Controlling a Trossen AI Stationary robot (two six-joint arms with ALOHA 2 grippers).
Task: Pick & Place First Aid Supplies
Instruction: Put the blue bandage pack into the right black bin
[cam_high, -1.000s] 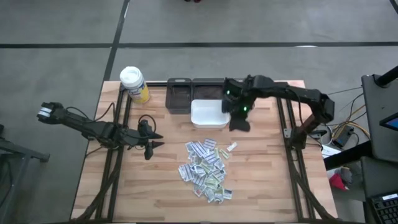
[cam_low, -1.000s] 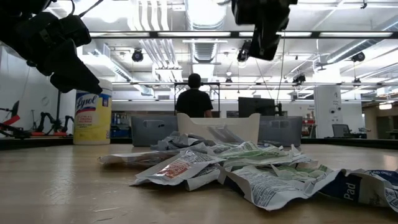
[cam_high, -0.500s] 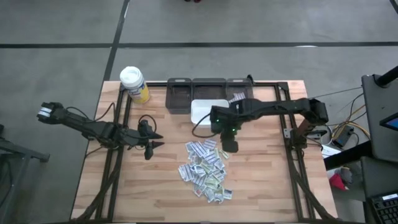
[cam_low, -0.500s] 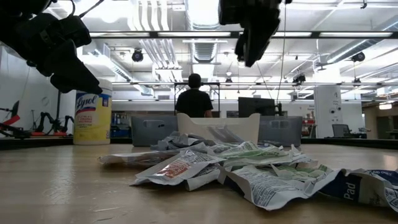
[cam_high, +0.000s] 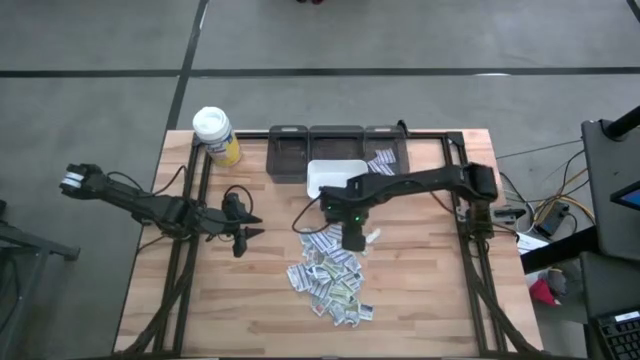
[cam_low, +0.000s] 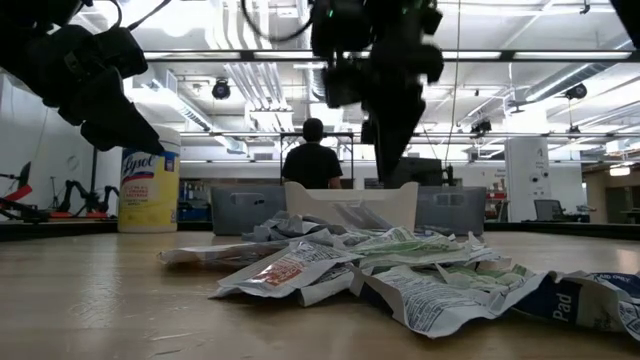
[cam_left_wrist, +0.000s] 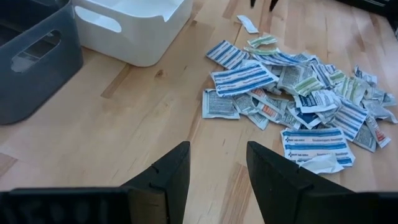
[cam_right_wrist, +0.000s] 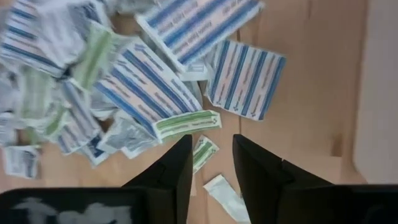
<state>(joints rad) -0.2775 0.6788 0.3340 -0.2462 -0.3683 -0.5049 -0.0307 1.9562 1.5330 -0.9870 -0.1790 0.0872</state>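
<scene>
one yellow bottle with a white lid (cam_high: 216, 136) stands at the far left corner of the light wooden table (cam_high: 260, 300). left gripper (cam_high: 247, 226) hangs over the table's left part, fingers partly apart, nothing between them. three dark grey plastic bins (cam_high: 289, 152) sit in a row at the far edge; the rightmost holds at least one white packet (cam_high: 381, 157), contents of the other two cannot be told. one white plastic bin (cam_high: 334, 179) sits just in front of them; contents cannot be told. right gripper (cam_high: 353, 238) is low over the far edge of the heap, fingers partly apart, holding nothing. the small flat paper packets (cam_high: 330, 273), too many to count, lie heaped mid-table, with blue, green and red print. one person (cam_low: 312, 157) stands in the room behind.
</scene>
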